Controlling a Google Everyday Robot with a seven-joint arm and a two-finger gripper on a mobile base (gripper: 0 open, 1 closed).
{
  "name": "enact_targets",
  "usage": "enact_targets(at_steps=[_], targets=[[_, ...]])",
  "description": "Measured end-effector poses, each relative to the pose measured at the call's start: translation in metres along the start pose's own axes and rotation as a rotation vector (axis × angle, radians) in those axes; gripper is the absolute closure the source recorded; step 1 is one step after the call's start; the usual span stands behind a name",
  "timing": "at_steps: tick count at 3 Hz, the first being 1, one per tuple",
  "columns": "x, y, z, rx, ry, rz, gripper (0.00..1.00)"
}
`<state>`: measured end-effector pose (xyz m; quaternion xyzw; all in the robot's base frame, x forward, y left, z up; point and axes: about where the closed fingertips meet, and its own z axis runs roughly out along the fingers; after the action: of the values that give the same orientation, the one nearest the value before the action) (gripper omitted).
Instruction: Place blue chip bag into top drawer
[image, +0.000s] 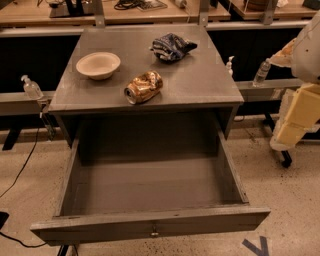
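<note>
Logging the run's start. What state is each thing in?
Top drawer: pulled open, bag not inside.
Blue chip bag: crumpled, lying on the cabinet top.
Can: crushed, on its side.
Bowl: upright.
Gripper: right of the cabinet, apart from the bag.

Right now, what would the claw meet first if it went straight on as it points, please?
Probably the floor right of the open top drawer: the claw, at the picture's right edge, points downward, though depth is unclear.
</note>
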<state>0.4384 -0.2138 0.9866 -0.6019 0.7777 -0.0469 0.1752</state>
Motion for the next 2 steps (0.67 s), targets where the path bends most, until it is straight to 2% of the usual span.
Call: enact_targets(at_steps=[1,2], targets=[[-0.001,-0.002,0.001,0.002,-0.002,-0.005,0.00],[-0.017,-0.032,0.014,0.025,-0.046,-0.102,0.00]])
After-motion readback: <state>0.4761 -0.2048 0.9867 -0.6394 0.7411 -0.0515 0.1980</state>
